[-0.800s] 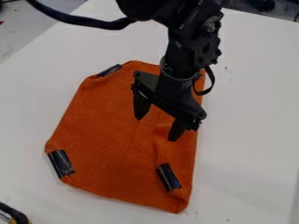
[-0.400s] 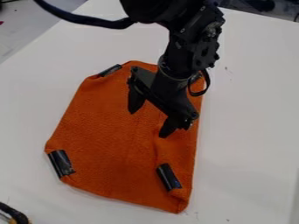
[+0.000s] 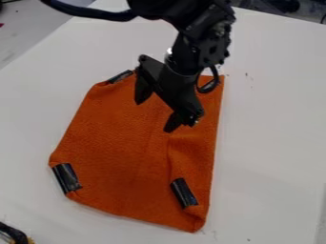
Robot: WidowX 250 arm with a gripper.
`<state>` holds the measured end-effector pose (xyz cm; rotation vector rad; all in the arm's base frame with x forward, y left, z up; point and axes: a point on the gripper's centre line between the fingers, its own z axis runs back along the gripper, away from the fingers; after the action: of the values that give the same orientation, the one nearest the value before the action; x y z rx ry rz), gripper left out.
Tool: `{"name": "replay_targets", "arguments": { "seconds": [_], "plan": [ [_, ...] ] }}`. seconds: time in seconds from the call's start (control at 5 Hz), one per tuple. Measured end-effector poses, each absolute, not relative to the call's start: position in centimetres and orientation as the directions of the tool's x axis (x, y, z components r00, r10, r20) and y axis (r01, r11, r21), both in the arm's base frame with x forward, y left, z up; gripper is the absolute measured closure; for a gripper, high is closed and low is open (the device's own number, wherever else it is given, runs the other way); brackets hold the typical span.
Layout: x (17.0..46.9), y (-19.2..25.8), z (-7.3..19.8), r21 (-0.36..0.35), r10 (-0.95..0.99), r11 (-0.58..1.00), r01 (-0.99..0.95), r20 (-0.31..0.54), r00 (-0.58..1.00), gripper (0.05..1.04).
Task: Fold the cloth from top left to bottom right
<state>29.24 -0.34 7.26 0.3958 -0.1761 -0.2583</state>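
Note:
My gripper [image 3: 154, 116] hangs over the upper middle of the orange cloth [image 3: 121, 147], its two fingers spread apart with nothing held between them. The cloth lies spread on the white table, with black clips or tape pieces at its corners. One black piece [image 3: 119, 76] is at the top left, another [image 3: 66, 178] at the lower left, and a third [image 3: 184, 193] near the lower right. A raised crease runs down the cloth's right side. Part of the cloth's upper edge is hidden behind the gripper and arm.
The white table [image 3: 267, 133] extends around the cloth. A black and yellow object [image 3: 14, 233] lies at the lower left edge. A black cable [image 3: 89, 13] hangs across the top left beside the arm.
The gripper has moved up and to the left over the cloth, with its fingers still apart. The cloth looks unmoved. The black and yellow object at the lower left has shifted slightly.

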Motion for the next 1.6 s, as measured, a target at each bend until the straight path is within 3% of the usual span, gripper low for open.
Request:
{"name": "replay_targets", "arguments": {
  "seconds": [0.4, 1.2, 1.4, 1.6],
  "plan": [
    [33.7, 7.7, 8.0, 0.411, -0.34, 0.876, 0.253, 0.155, 0.927, 0.091],
    [40.5, 15.3, 3.3, 0.412, -0.486, 0.822, 0.393, 0.149, 0.861, 0.107],
    [41.3, 15.9, 2.5, 0.401, -0.5, 0.819, 0.41, 0.149, 0.853, 0.215],
    [41.6, 15.9, 2.2, 0.384, -0.514, 0.817, 0.431, 0.145, 0.846, 0.505]
  ]
}}
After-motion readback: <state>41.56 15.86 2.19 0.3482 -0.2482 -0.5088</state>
